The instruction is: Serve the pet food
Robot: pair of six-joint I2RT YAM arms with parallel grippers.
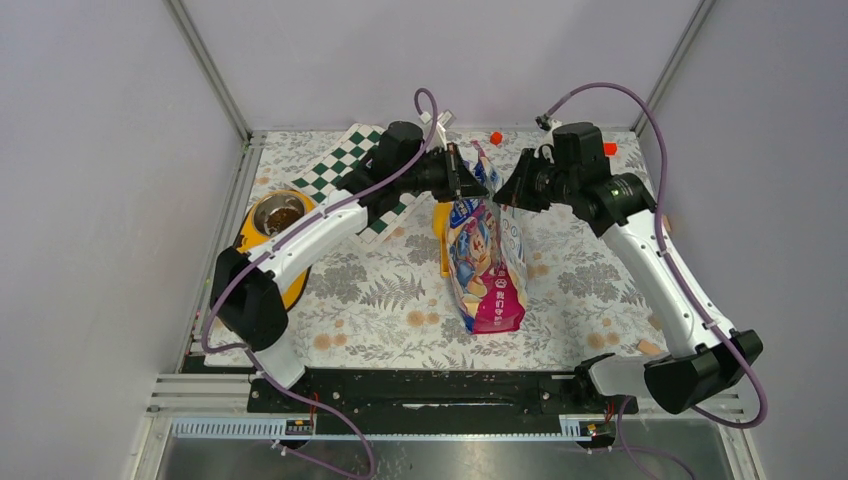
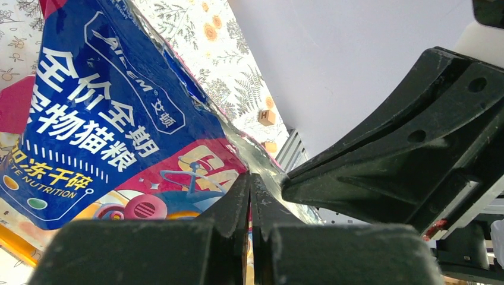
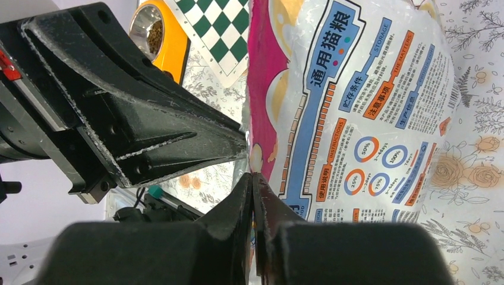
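Pet food bag [image 1: 487, 270] at table [image 1: 380, 300] centre, held by its far end.
I see L gripper [image 1: 480, 184] and R gripper [image 1: 502, 193] both clamped on top edge; long axis runs far-to-near, bottom twd near side.

The glossy pink-and-blue pet food bag [image 1: 487, 270] has its top edge pinched by the left gripper [image 1: 472, 183] and the right gripper [image 1: 503, 192], which sit side by side.
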